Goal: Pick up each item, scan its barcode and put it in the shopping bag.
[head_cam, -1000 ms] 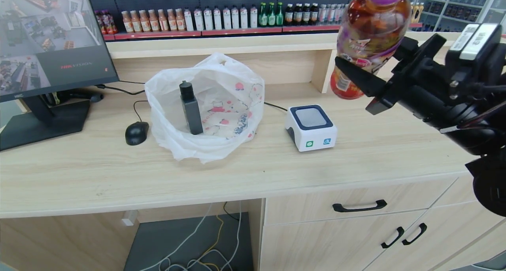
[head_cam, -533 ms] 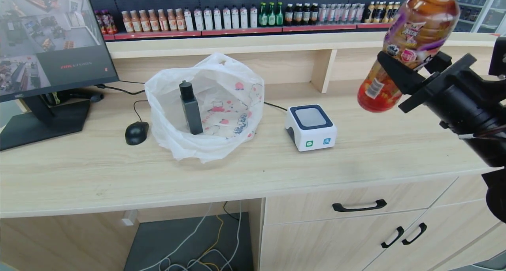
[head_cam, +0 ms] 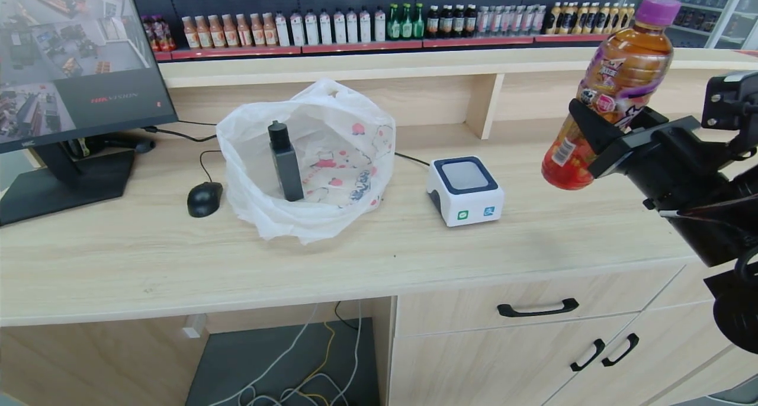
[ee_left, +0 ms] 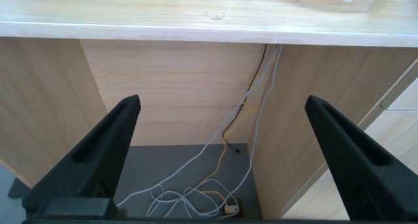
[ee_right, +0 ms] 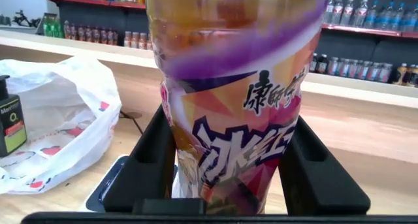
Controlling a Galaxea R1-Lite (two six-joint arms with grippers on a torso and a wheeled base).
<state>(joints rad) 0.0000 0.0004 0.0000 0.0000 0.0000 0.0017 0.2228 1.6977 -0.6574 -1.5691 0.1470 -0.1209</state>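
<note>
R gripper (head_cam: 592, 129) clamps tea bottle (head_cam: 619, 80) mid-body, tilted, above-right of the scanner (head_cam: 466, 190), prob. to present its barcode there. Shopping bag (head_cam: 361, 128) w/ 1 dark bottle (head_cam: 285, 163) sits left of scanner, mouth open for drop-in; L gripper (ee_left: 222, 106) gapes.

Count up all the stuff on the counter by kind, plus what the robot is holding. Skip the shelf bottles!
2 bottles: the drink bottle in the right tool, the dark bottle standing in the shopping bag
1 shopping bag
1 scanner
1 mouse
1 monitor
Total: 6
</note>
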